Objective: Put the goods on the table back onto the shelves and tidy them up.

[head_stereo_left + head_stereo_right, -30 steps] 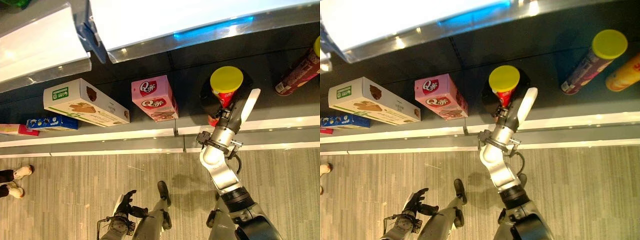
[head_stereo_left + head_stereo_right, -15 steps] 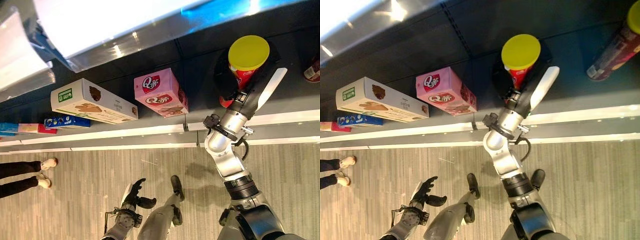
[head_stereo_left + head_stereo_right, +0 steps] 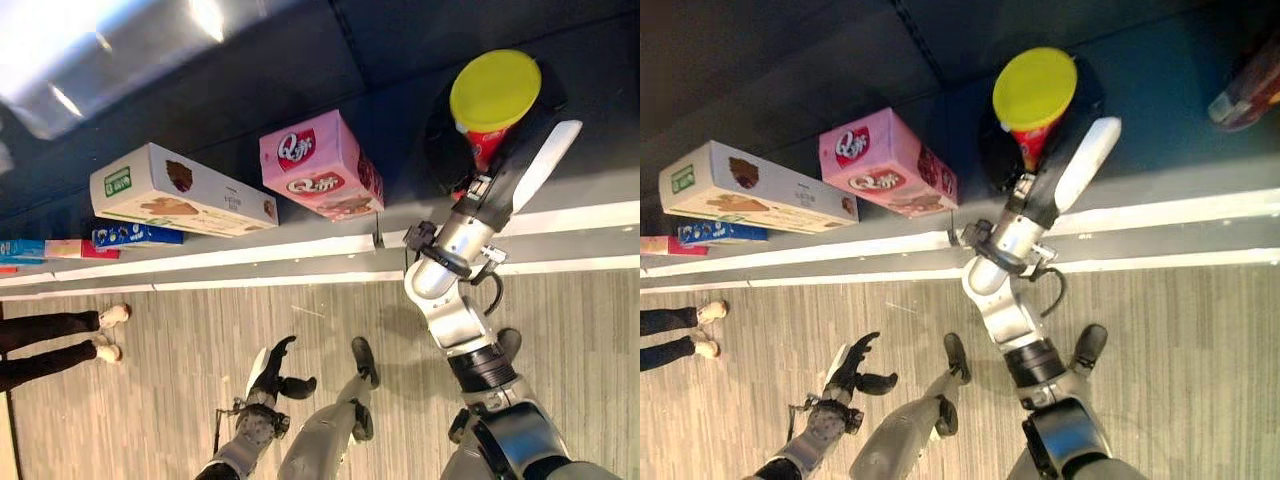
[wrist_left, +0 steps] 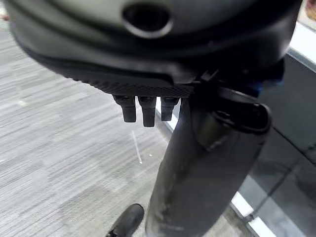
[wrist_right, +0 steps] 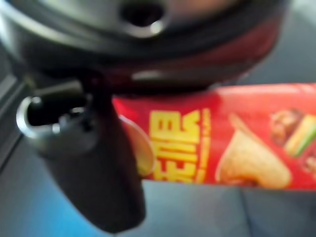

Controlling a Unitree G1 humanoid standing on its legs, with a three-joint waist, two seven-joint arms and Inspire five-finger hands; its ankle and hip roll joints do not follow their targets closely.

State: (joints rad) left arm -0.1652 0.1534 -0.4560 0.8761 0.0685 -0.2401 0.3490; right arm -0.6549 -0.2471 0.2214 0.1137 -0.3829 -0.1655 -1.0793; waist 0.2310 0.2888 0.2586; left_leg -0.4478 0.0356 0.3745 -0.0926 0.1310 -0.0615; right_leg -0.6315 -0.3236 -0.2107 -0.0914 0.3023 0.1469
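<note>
A: Dark grey shelf [image 3: 300,90], the biggest thing here, carries everything. Compared with a second ago the red crisp can [image 3: 487,110] with its yellow lid stands further back from the shelf's pale front edge [image 3: 250,262], upright, and the right hand [image 3: 505,190] is still wrapped round its lower part, the white-covered back of the hand lying alongside.

B: So the can is on the shelf but not let go?

A: That's my reading: placing is nearly done, release remains. In the right wrist view the red can [image 5: 222,138] lies across the palm, thumb curled against it.

B: And the count?

A: Left of the can along the shelf: one long cream box [image 3: 180,200], one pink box [image 3: 320,170], two blue packets [image 3: 135,236], two red packets [image 3: 75,248]. One more can's end [image 3: 1250,85] shows to the right.

B: The left hand [image 3: 272,372]?

A: Hanging low, below the shelf edge, fingers loosely spread, holding nothing. A person's legs [image 3: 55,345] stand off to the left.
</note>
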